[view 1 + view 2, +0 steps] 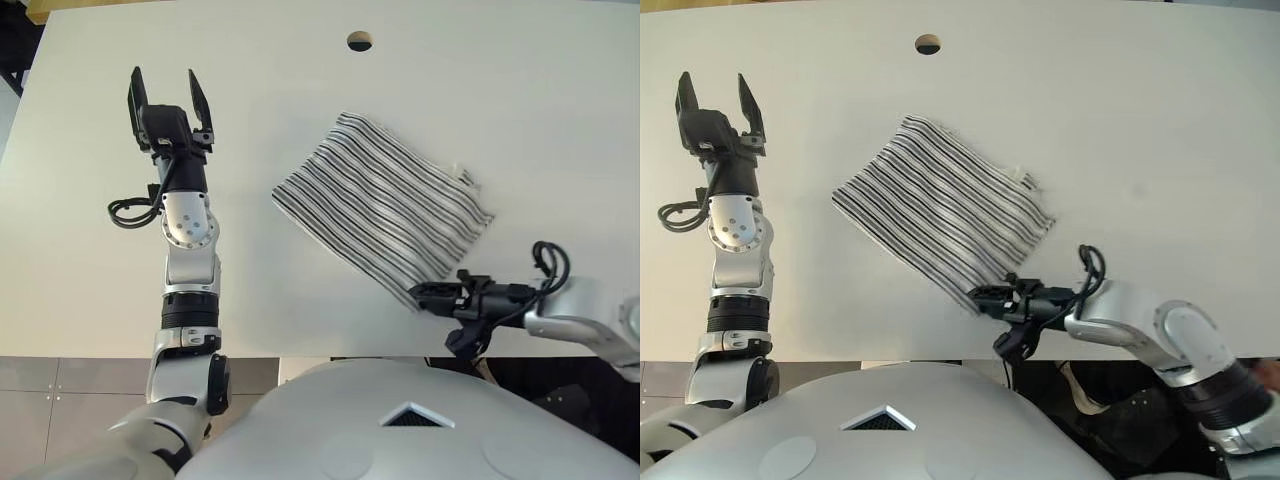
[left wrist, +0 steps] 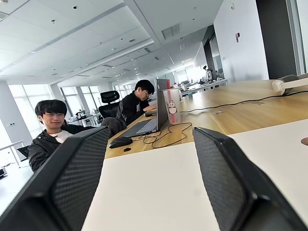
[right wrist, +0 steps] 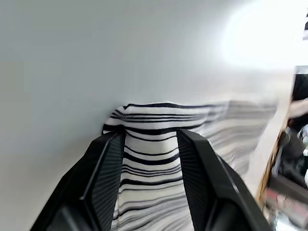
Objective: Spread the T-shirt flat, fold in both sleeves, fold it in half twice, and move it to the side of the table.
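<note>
The T-shirt (image 1: 385, 205), black-and-white striped and folded into a compact rectangle, lies skewed on the white table (image 1: 300, 80), right of centre. My right gripper (image 1: 418, 294) lies low at the shirt's near corner, not far from the table's front edge. In the right wrist view its fingers (image 3: 108, 168) stand apart, open, with the striped cloth (image 3: 149, 154) showing between them. My left gripper (image 1: 170, 95) is held up over the left part of the table, well clear of the shirt. It is open with nothing between its fingers (image 2: 82, 178).
A round cable hole (image 1: 359, 41) sits near the table's far edge. Bare tabletop lies to the right of the shirt (image 1: 560, 150) and to its left. The table's front edge (image 1: 300, 355) runs just nearer to me than my right gripper.
</note>
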`<state>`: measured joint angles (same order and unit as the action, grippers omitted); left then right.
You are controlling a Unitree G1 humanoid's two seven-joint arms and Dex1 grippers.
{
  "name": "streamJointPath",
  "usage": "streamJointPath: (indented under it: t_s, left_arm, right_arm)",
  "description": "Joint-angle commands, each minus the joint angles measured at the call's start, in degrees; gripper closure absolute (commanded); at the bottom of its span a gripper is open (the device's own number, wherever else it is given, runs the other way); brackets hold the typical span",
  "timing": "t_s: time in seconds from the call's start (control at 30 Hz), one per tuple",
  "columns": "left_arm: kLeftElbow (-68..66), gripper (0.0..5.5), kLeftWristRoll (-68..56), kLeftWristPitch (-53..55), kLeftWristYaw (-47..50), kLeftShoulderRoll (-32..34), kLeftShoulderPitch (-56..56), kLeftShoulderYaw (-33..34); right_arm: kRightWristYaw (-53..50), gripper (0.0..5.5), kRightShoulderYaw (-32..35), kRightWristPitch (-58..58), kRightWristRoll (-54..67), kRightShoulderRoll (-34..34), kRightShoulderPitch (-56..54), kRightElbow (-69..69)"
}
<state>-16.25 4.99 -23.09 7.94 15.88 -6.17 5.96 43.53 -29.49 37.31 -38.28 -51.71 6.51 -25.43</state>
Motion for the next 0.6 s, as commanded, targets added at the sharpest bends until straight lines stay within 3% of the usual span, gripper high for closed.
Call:
streamJointPath:
  t_s: [0.03,0.17,0.23,0.4,0.5,0.6]
  left_arm:
    - [0.37,2.30,-0.80,0.11,-1.11,1.27,1.00,2.25]
    - [0.40,2.30,-1.38,0.06,-1.74,1.99,2.29,4.16]
    - [0.13,2.30,-1.25,0.12,-1.73,1.77,2.23,4.36]
    - [0.49,2.30,-1.23,0.03,-2.79,1.76,1.06,3.76]
    - [1.32,2.30,-1.09,-0.21,-3.45,1.26,1.27,3.21]
    - [0.71,2.30,-1.31,-0.13,-3.43,0.68,0.46,3.05]
  right_arm:
    - [1.37,3.54,-11.31,-0.76,-4.95,18.62,-10.51,7.20]
    - [0.76,3.54,-13.16,-5.65,2.37,27.62,-12.13,3.66]
    - [0.26,3.54,-10.10,-10.21,9.30,29.50,-11.87,-0.31]
    - [-1.13,3.54,4.66,-13.56,18.17,22.43,-14.84,1.52]
    - [-5.76,3.54,7.41,-13.68,15.66,23.33,-21.37,13.81]
    - [-18.99,3.54,2.59,-14.52,2.54,28.58,-31.42,38.29]
